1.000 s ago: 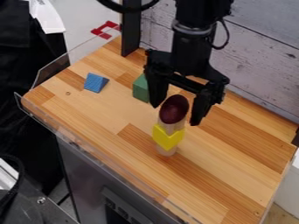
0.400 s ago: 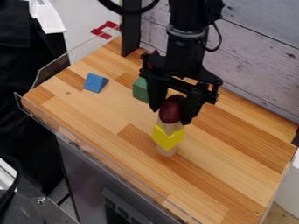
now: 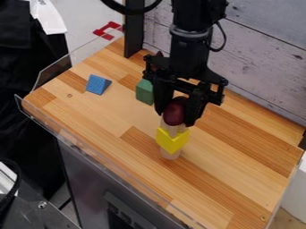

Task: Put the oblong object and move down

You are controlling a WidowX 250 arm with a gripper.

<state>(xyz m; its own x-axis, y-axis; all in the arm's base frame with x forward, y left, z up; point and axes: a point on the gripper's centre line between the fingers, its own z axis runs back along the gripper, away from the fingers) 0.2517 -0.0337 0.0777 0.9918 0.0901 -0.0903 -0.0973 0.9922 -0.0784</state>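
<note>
Nearest you, a wood piece (image 3: 170, 154) formed the foot of the stack. A yellow block (image 3: 172, 141) sat above it, its notch facing up, with pale wood (image 3: 173, 130) above that. The oblong (image 3: 174, 111) sat at the top, between the fingers of the gripper (image 3: 175, 118). The gripper was clamped on the oblong from both sides. Farther back, a green block (image 3: 144, 92) stood just beside the gripper, partly behind it. A blue block (image 3: 97, 84) lay well apart, to the left in your view.

The oblong's long axis ran roughly up and down in your view, in line with the stack; you could not tell whether it stood or lay.

The near edge of the wooden table (image 3: 233, 165) carried a clear guard (image 3: 42, 120), above a metal front (image 3: 90, 174). At the far side you had a black post (image 3: 133, 33) and a plank wall (image 3: 263, 58). Beyond the table's far left corner, a red item (image 3: 108, 30) was visible.
</note>
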